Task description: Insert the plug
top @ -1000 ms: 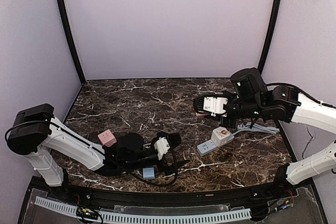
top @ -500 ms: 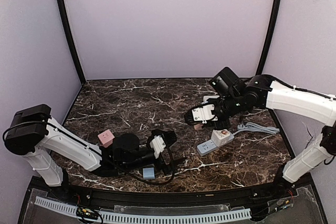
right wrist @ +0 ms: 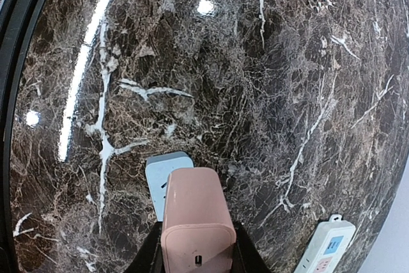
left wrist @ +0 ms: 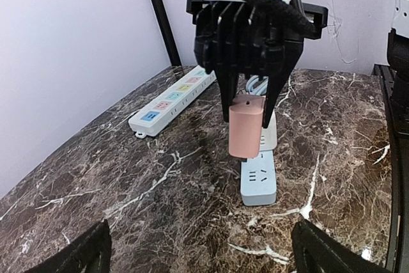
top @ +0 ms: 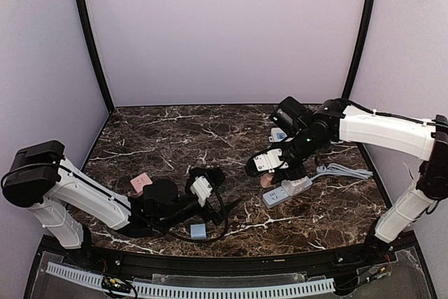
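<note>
Top external view: the right gripper [top: 269, 171] hangs over the blue-grey power strip [top: 285, 192], clamped tight on the pink plug [top: 267, 181]. It holds the plug upright, probably so the prongs can go straight down into a socket. The left gripper [top: 212, 174] sits low over the marble table [top: 175, 138], well apart from the strip, near a pink cube [top: 141, 183] and a blue cube [top: 198, 231].

Left wrist view: this gripper's jaws are spread wide and hold nothing. It faces the work, seemingly just to watch. The plug hangs just above the strip's near end and is not yet seated. A white strip [left wrist: 172, 100] with coloured sockets lies behind.

Right wrist view: the plug sits between the fingers, and the strip's end shows beneath it, slightly to one side. A small correction looks needed before pressing down.
</note>
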